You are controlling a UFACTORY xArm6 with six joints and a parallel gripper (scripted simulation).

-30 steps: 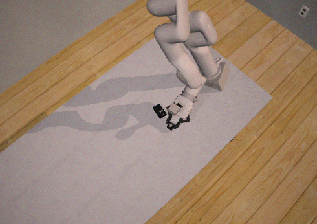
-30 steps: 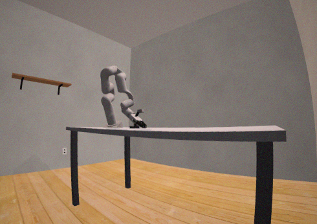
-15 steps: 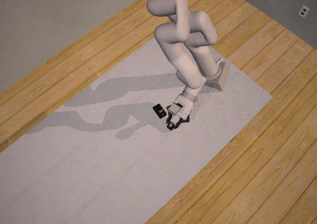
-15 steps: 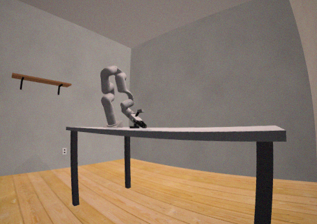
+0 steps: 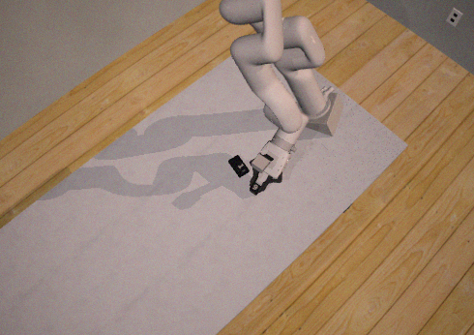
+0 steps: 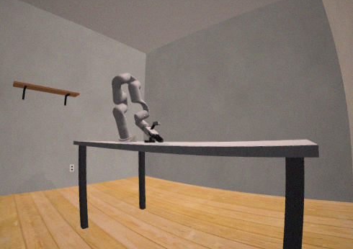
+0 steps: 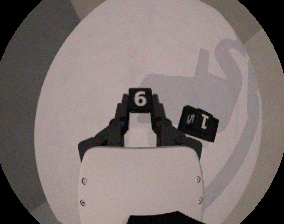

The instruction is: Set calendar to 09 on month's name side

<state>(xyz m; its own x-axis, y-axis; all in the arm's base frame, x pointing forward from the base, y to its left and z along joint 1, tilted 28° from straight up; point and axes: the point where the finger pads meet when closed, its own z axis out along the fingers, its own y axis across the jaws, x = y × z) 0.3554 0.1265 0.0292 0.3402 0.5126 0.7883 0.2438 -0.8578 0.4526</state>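
My gripper (image 5: 254, 188) (image 7: 140, 101) is low over the table, its fingertips against both sides of a black cube (image 7: 140, 95). The cube's visible face carries a white digit that looks like a 6 in the wrist view; turned round it reads as 9. The gripper looks shut on it. The black tray (image 7: 182, 127) (image 5: 233, 160) lies on the table to the right of the gripper in the wrist view, turned at an angle. A second black cube (image 7: 209, 129) is in it, showing a 1; a smaller digit like a 5 shows beside it. The tray's month name is not readable.
The pale table top (image 5: 145, 269) (image 6: 252, 143) carries the arm's base (image 5: 325, 119) behind the gripper. The tray and its cube stand close beside one finger. Arm shadows fall across the table around the tray.
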